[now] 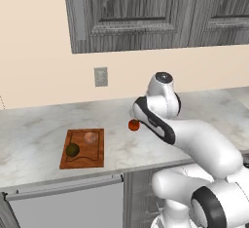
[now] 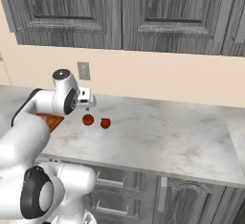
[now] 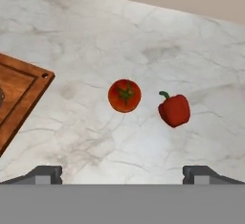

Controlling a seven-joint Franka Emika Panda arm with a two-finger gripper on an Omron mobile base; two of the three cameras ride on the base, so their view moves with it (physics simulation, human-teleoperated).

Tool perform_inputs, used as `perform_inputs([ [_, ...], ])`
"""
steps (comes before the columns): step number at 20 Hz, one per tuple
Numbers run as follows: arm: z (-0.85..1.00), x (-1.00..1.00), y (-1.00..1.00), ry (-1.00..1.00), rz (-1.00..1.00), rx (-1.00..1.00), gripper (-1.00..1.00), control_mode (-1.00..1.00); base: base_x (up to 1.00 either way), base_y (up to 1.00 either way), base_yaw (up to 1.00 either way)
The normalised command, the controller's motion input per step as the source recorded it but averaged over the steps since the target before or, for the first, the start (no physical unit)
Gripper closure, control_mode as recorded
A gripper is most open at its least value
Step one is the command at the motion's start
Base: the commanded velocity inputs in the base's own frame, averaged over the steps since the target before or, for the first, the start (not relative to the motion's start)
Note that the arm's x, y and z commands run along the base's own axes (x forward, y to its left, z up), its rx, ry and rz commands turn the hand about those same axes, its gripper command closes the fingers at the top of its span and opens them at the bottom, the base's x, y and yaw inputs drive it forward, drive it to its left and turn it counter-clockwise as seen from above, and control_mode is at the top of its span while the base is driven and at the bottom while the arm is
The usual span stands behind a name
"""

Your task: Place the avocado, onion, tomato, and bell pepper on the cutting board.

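Tomato [image 3: 124,95] | just beside bell pepper [image 3: 174,110] | light, smooth, slippery, bruisable | grip across widest middle | gripper [image 3: 122,174] fingers spread wide, empty

Avocado [image 1: 72,149] and onion [image 1: 90,137] on cutting board [image 1: 82,160]; tomato [image 3: 124,95], bell pepper [image 3: 174,109] beside it.

Left base view: arm covers the bell pepper and clips the tomato's [image 1: 133,124] right side. Right base view: arm hides most of the cutting board [image 2: 51,120], just one corner showing. Hand view: board cut by the left edge; a dark sliver there, too little to identify.
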Motion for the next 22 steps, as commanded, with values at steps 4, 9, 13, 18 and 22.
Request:
perform_inputs([
  [4,-0.26,0.42,0.08,0.1,0.0,0.0,-1.0,-1.0,0.0,0.0,0.0],
  [9,-0.32,0.38,0.05,0.05,0.0,0.0,-1.0,-1.0,0.0,0.0,0.0],
  [13,-0.35,0.29,0.06,0.0,0.0,0.0,-1.0,-1.0,0.0,0.0,0.0],
  [18,-0.41,0.24,0.12,0.0,0.0,0.0,-1.0,-1.0,0.0,0.0,0.0],
  [22,-0.41,0.19,0.05,0.0,0.0,0.0,-1.0,-1.0,0.0,0.0,0.0],
])
